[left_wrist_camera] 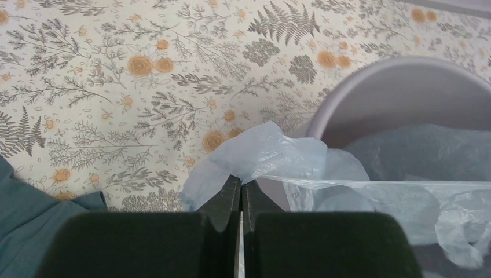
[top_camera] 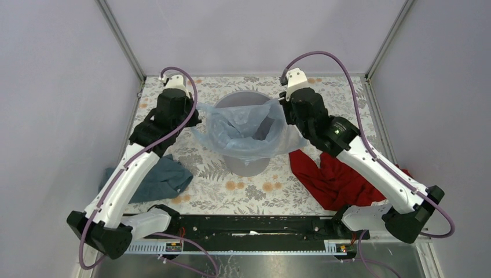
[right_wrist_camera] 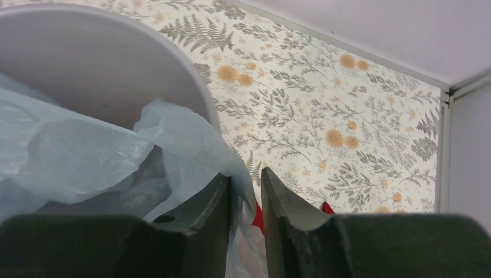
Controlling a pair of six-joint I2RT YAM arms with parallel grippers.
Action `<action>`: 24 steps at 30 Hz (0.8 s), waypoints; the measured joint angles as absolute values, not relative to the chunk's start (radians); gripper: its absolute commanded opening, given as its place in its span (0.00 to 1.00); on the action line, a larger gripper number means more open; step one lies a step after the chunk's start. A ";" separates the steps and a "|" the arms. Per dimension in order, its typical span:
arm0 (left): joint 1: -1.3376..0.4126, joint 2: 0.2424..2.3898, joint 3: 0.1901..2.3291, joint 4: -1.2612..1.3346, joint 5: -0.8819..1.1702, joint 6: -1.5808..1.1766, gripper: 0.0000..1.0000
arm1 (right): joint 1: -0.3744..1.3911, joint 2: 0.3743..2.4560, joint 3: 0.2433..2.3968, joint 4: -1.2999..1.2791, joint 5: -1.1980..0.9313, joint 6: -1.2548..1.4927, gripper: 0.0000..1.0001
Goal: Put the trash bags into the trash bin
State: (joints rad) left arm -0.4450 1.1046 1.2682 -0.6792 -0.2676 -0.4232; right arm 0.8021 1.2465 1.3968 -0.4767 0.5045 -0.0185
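Sagging inside the trash bin (top_camera: 248, 165) on the worktop (top_camera: 231, 191): the trash bag (top_camera: 243, 127), edges drawn out over the rim on both sides, seemingly to keep its mouth spread like a liner; pinched at the left edge by the left gripper (left_wrist_camera: 241, 188), jaws pressed together on the film; at the right gripper (right_wrist_camera: 246, 188), jaws slightly apart, film draped between them, apparently not clamped.

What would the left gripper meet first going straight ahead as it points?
The left gripper would first push into the bunched trash bag it pinches; beyond, likely the back wall behind the worktop.
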 measured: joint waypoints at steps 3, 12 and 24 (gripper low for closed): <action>-0.408 1.139 1.268 -0.643 -0.254 -0.437 0.00 | 0.744 1.293 1.404 -0.459 0.480 -0.016 0.28; -0.281 1.262 1.285 -0.541 -0.102 -0.472 0.00 | 0.579 1.422 1.431 -0.389 0.295 0.045 0.28; -0.182 1.339 1.248 -0.390 0.046 -0.559 0.00 | 0.484 1.562 1.514 -0.366 0.128 0.119 0.49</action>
State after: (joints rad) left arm -0.1818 1.3388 1.2480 -0.3904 0.0456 -0.5594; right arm 0.4843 1.5623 1.5139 -0.3656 0.1276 0.1192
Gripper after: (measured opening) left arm 0.006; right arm 0.416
